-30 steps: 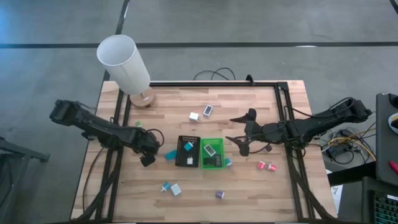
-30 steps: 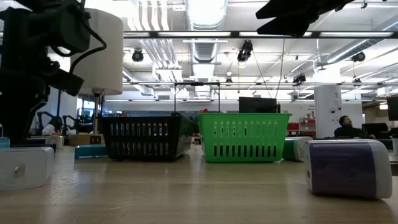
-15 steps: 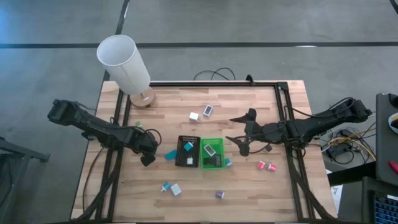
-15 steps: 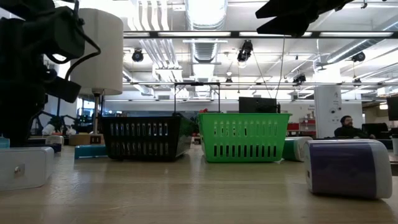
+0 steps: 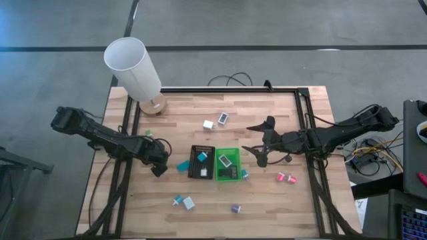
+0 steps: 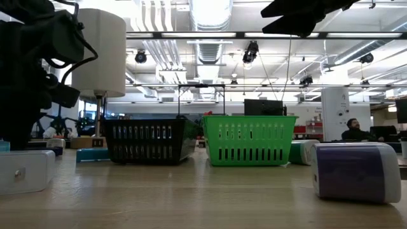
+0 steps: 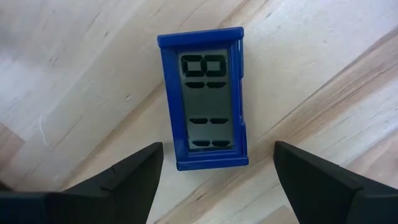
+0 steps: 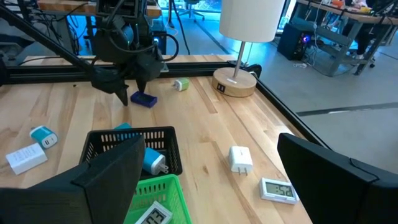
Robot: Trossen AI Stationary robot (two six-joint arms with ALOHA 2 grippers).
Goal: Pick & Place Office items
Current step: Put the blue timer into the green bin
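Left tool [image 7: 211,171] hangs with fingers spread just over a small blue rectangular plastic clock [image 7: 208,99] with a grey display, lying flat on the pale wooden tabletop [image 7: 323,81]. The right wrist view shows the clock [image 8: 143,99] beyond the black slatted tray [image 8: 127,142]. Right tool [image 5: 257,139] waits wide open.

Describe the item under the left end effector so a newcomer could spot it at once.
Start at the black tray in the middle of the table. Look to the side where the left end effector hovers with open fingers: a small blue-framed clock lies flat on the wood between them. Its grey digit display facing up sets it apart from the plain teal and white pieces nearby.
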